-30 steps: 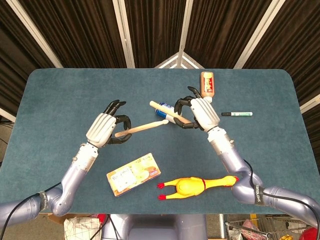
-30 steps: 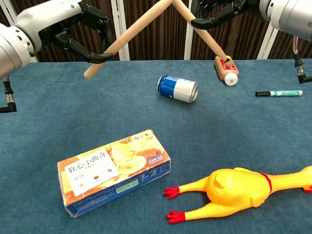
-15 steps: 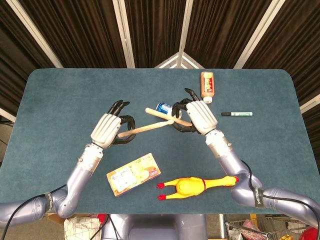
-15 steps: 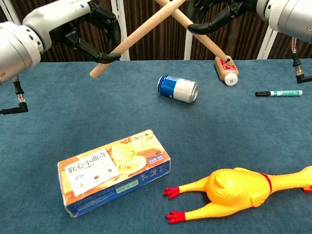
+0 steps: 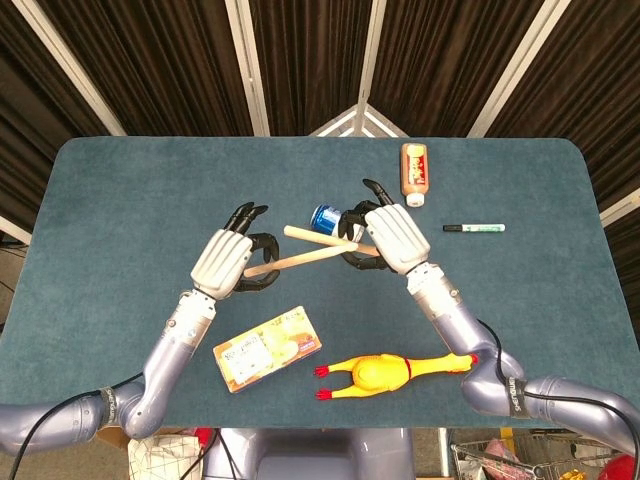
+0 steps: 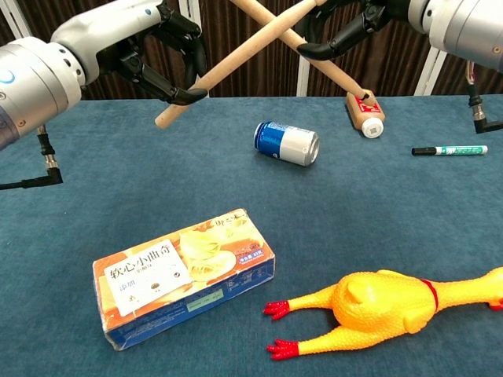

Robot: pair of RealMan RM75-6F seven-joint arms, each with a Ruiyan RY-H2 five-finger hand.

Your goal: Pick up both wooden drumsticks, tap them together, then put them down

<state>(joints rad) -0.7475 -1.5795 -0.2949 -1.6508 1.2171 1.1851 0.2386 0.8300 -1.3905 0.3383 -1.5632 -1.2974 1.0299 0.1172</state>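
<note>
Both hands have drifted closer together since a second ago, so the sticks now cross a little lower in the chest view than before. Left drumstick (image 5: 298,261) runs from the left hand (image 5: 228,262) up and to the right, and the right drumstick (image 5: 318,238) runs from the right hand (image 5: 390,235) out to the left, crossing over the first one near the middle of the head view. In the chest view they make a clear X at the top centre, held up in the air above the table (image 5: 130,200). Left hand has its dark fingers curled around the butt end of its stick; right hand is wrapped around its stick the same way.

Right under the crossing there's a blue can (image 6: 286,143) lying on its side. A brown bottle (image 6: 365,111) lies at upper right, with a green marker (image 6: 449,150) further right of it. Lower left of centre sits an orange snack box (image 6: 185,275), and a yellow rubber chicken (image 6: 389,304) lies along the bottom right.
</note>
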